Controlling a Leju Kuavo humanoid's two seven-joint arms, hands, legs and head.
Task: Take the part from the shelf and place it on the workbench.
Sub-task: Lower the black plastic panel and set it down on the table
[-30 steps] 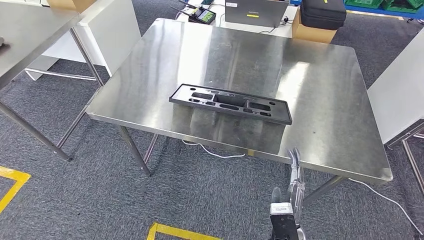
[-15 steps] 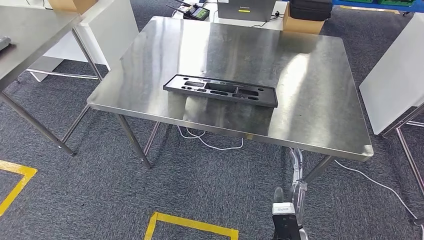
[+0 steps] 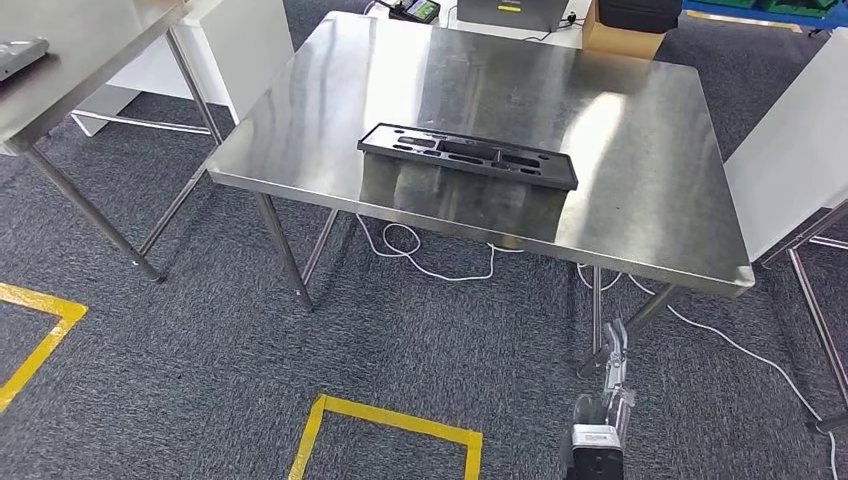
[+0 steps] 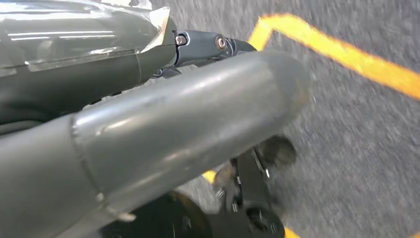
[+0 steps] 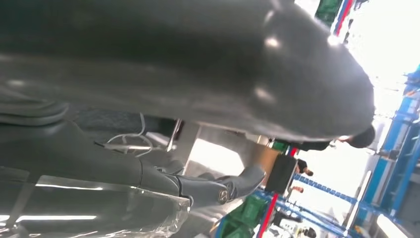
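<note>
Head view: my right hand (image 3: 598, 440) hangs low over the carpet, holding nothing so far as I can tell; the left hand (image 4: 163, 134) is out of frame. Beyond, yellow floor tape (image 3: 385, 420), white cable (image 3: 420, 262), then the black part (image 3: 468, 156) flat on the steel workbench (image 3: 660, 220). I judge placement done; I should keep my arms off the table legs.

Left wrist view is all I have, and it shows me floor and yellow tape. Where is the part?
Observer: The black part lies flat on the steel workbench, near its front edge.
Operator: Does a hand touch it?
Observer: No. The right arm hangs low by a workbench leg, apart from the part.
Operator: What stands behind the workbench?
Observer: A cardboard box on the floor.
</note>
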